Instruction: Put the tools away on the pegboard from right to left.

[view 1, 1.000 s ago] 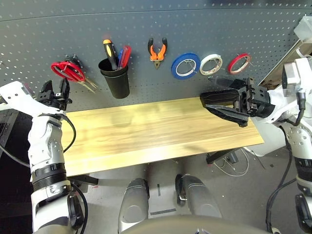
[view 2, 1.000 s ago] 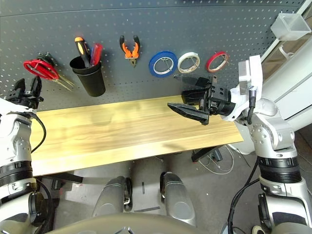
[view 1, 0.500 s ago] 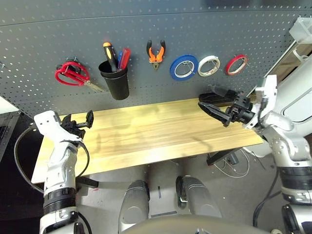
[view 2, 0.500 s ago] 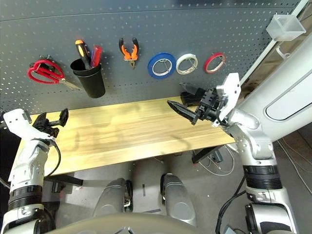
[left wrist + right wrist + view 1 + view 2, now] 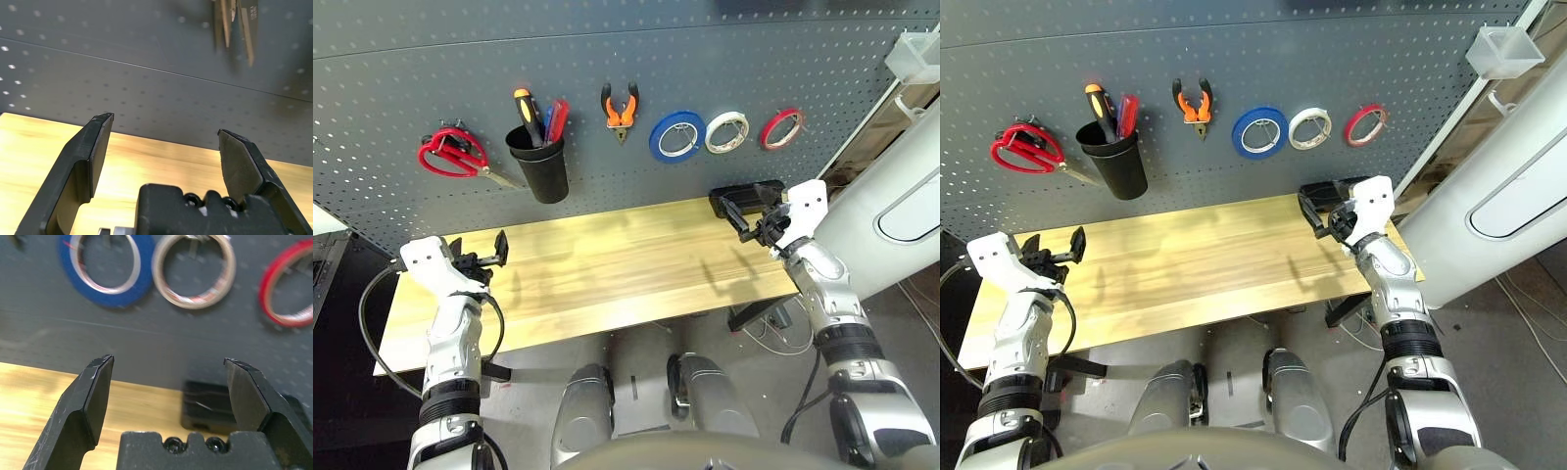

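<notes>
All four tools are hanging on the pegboard (image 5: 724,59). The red tape ring (image 5: 781,127) is sitting on a hook at the right end of the row, its face flat against the panel. The pliers (image 5: 622,108) are hanging upright, orange handles up and nose pointing down. The red-handled screwdriver (image 5: 557,117) is standing in the black cup (image 5: 539,168), handle up and leaning to the right, beside an orange-and-black screwdriver (image 5: 527,114). The scissors (image 5: 460,157) are lying nearly level at the left end, red handles to the left and blades pointing right and a little down.

A blue roll (image 5: 676,135) and a white roll (image 5: 726,131) are hanging between the pliers and the red ring.

The left gripper (image 5: 481,253) is hovering over the worktop's (image 5: 607,264) left end, jaws spread and empty. The right gripper (image 5: 744,204) is hovering over the back right corner, also wide open and holding nothing.
</notes>
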Motion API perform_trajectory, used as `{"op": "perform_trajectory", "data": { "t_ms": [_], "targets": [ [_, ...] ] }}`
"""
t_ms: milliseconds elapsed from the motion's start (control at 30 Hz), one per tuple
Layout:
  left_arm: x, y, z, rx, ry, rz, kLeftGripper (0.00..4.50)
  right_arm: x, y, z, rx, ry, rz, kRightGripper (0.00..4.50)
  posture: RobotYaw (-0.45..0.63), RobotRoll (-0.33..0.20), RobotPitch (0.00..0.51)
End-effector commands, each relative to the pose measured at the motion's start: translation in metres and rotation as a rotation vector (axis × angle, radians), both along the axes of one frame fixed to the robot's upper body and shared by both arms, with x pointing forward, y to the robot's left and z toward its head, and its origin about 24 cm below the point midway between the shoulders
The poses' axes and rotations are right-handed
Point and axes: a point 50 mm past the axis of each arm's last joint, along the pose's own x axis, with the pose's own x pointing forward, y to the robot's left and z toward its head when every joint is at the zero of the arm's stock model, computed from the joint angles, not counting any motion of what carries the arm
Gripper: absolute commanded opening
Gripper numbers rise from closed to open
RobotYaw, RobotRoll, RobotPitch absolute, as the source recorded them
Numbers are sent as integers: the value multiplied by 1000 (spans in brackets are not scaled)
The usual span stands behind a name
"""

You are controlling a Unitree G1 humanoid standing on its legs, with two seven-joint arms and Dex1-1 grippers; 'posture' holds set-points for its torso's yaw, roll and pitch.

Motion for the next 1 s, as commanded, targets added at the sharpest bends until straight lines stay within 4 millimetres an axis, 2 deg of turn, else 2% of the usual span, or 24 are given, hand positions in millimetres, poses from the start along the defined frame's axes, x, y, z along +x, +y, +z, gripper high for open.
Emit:
{"op": "perform_trajectory", "data": {
  "t_ms": [33, 667, 1000],
  "targets": [
    [0, 0, -3, 10, 7, 5, 4482, -1, -9, -8, 7, 3, -82, 4500, -70, 0, 106],
    [-6, 2, -13, 4, -7, 76, 4482, -8, -19, -27, -18, 56, -120, 4500, -43, 0, 73],
    [-4, 5, -12, 3, -24, 96, 4482, -6, -18, -23, -10, 35, -115, 4500, -70, 0, 73]
  ]
}}
